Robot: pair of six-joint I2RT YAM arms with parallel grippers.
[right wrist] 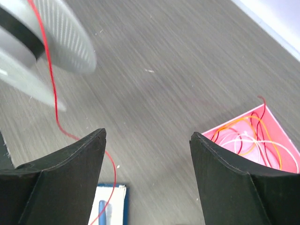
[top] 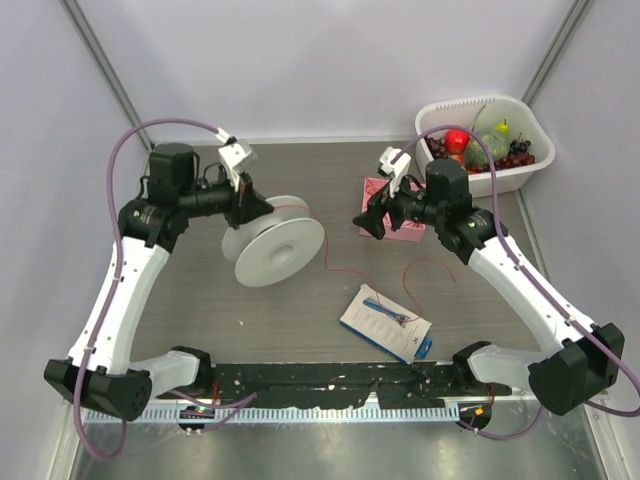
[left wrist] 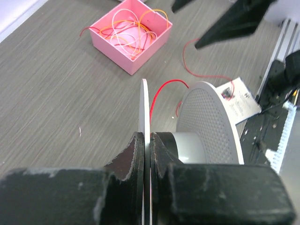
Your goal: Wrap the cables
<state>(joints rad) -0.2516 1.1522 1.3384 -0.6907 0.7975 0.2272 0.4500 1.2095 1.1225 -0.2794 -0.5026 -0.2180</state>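
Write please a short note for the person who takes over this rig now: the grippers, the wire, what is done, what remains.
Left gripper: shut on one flange of the white spool.
Right gripper: open, holding nothing, near the pink box.
Red wire: one end leads onto the spool, the rest trails loose toward the booklet. More thin wires lie in the pink box.
Done: the wire is started on the spool; how much is wound cannot be seen.
Left: wind the loose length.

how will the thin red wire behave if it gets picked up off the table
Probably very floppy: the red wire lies in loose curves across the table. Likely light and hard to pinch, being hair-thin. It may tug on the spool, where one end runs.
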